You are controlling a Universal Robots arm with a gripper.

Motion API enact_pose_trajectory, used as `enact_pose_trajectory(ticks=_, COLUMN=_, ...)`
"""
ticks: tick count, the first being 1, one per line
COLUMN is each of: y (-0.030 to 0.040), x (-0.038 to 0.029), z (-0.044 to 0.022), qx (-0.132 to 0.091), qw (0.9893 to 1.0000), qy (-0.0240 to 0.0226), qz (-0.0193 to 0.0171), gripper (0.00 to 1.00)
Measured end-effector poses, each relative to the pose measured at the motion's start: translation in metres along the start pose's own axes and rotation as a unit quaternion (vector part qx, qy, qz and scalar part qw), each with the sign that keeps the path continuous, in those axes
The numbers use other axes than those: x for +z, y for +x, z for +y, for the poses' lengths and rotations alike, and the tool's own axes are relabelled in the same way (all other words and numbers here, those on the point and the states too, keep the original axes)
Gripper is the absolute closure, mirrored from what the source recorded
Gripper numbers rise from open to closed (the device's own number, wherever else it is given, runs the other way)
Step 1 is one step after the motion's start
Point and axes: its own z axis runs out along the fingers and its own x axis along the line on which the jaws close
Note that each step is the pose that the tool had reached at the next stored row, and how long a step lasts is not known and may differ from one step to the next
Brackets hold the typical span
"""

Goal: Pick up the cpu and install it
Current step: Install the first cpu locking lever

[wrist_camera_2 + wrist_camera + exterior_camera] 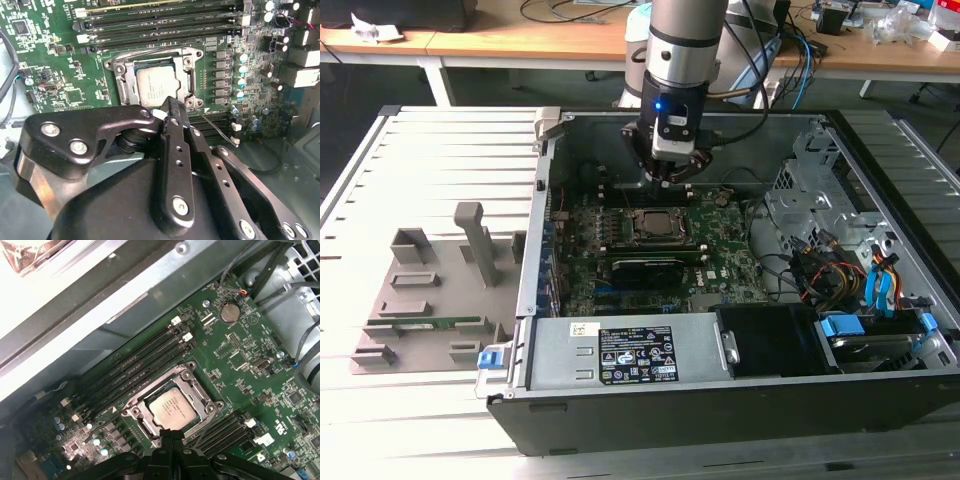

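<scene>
Pale grey slatted desk (450, 150) carrying an open black steel computer case (720, 415). At the exterior view's left, well apart from the work, a grey moulded parts tray (380, 290). Over the far half of the case, the silver-and-black robot arm (685, 40). Inside the case, a green motherboard (720, 262); along its near wall, a black rectangular label (638, 356) on a silver cover. At the board's middle, the dark square metal-framed socket (121, 82); flat within its frame, the cpu (653, 224), a small square chip with a pale silver-grey metal top. The black-fingered hand (666, 178) hangs just above the socket, seemingly apart from the chip; in both wrist views its fingertips (172, 107) (172, 440) are pressed together, with nothing seen between them.

Step in hand, by judgement: the chip is picked and set in place; whether the frame is latched cannot be told. A move from here would call for a straight rise, so that the tips do not drag the chip.

Writing: the label bears white print and marks, and the chip top faint lines; neither is read out here.
</scene>
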Motion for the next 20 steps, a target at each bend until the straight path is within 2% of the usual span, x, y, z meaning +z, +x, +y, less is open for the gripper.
enact_pose_trajectory(ticks=6, y=-0.0001, x=0.0, z=0.0001, qx=-0.024, qw=0.9997, qy=0.0004, qz=-0.0013, gripper=0.89)
enact_pose_trajectory(ticks=12, y=-0.0001, x=0.0, z=0.0001, qx=-0.053, qw=0.9986, qy=0.0009, qz=-0.0029, gripper=0.89)
enact_pose_trajectory(ticks=16, y=-0.0001, x=0.0, z=0.0001, qx=-0.077, qw=0.997, qy=0.0013, qz=-0.0042, gripper=0.89)
enact_pose_trajectory(ticks=20, y=-0.0001, x=0.0, z=0.0001, qx=-0.092, qw=0.9957, qy=0.0015, qz=-0.005, gripper=0.89)
